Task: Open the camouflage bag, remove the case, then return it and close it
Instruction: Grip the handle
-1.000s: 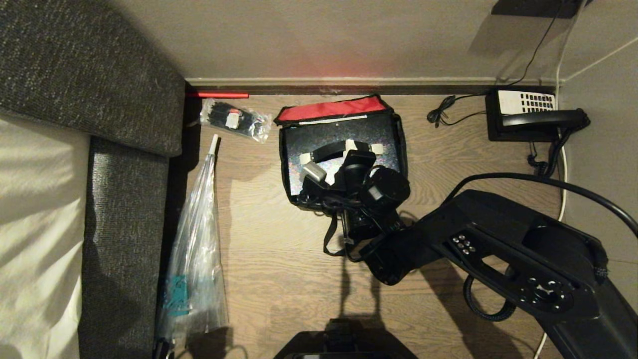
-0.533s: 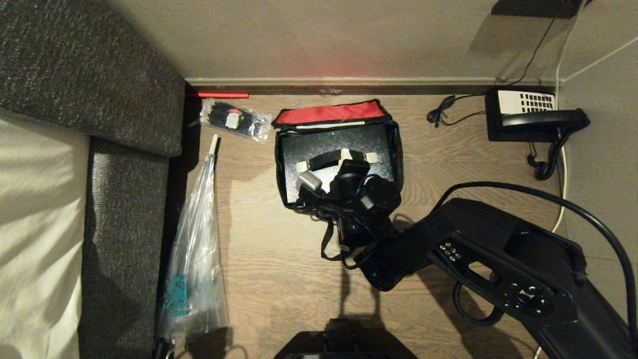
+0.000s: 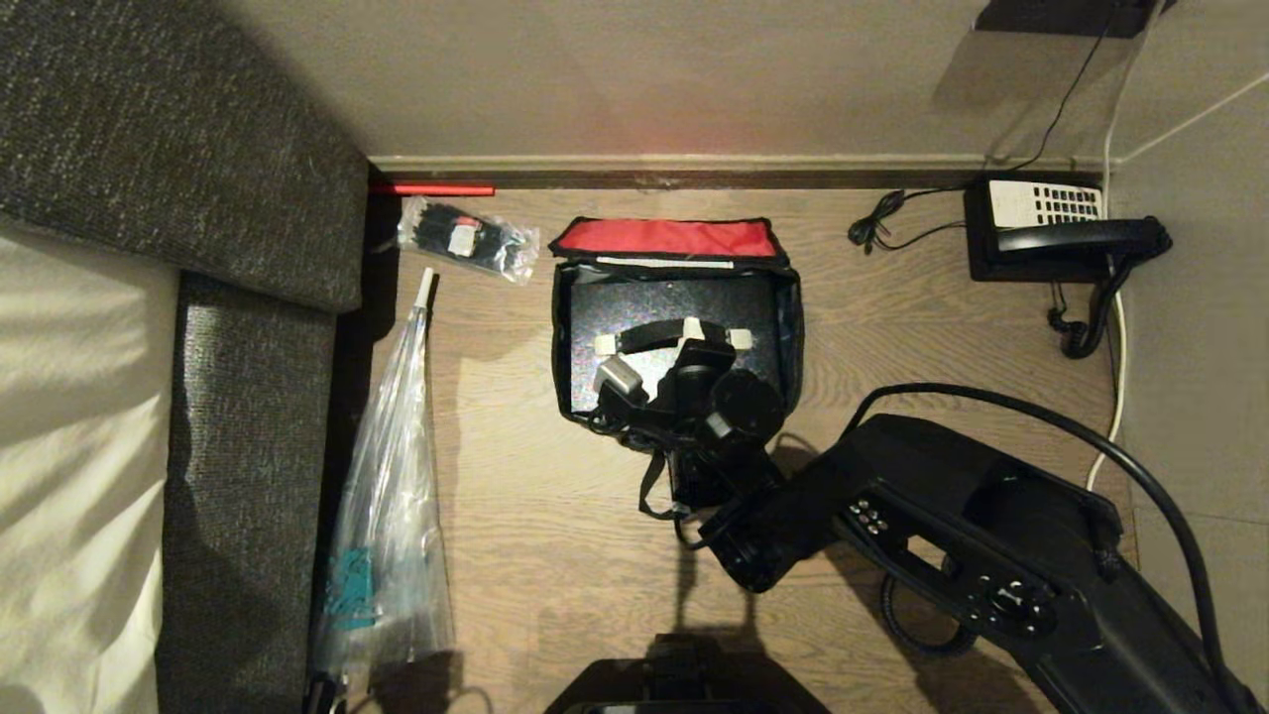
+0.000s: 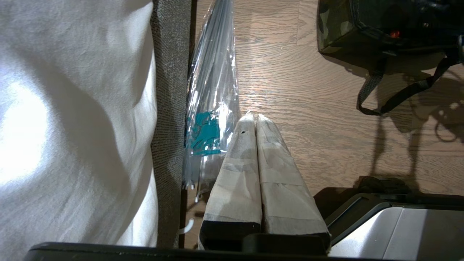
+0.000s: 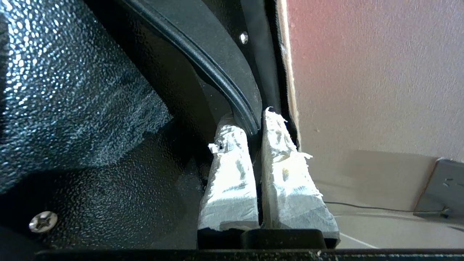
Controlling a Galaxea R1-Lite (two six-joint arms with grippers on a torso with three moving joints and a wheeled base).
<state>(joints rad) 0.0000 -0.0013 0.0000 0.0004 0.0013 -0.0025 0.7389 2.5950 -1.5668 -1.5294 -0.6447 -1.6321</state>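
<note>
In the head view, your right arm has drawn back toward the robot since a second ago, and the case (image 3: pixel 674 307) now sits lower and squarer inside the camouflage bag (image 3: pixel 791 332), whose red-lined lid (image 3: pixel 666 238) lies flatter toward the wall. The right pincer (image 3: pixel 694 349) is clamped on the case's black handle (image 3: pixel 649 335). The bag stands on the wood floor (image 3: pixel 555 535); a clear plastic umbrella (image 3: pixel 392 476) lies to its left along the sofa (image 3: pixel 248 416), a telephone (image 3: pixel 1051 233) well to its right, with bare boards between.

In the left wrist view, your left pincer (image 4: pixel 256 119) is parked with its fingers pressed together and empty, near the plastic umbrella (image 4: pixel 212 108).

In the right wrist view, the taped fingers (image 5: pixel 228 174) pinch the handle's (image 5: pixel 217 69) edge against the speckled case (image 5: pixel 72 90).
</note>
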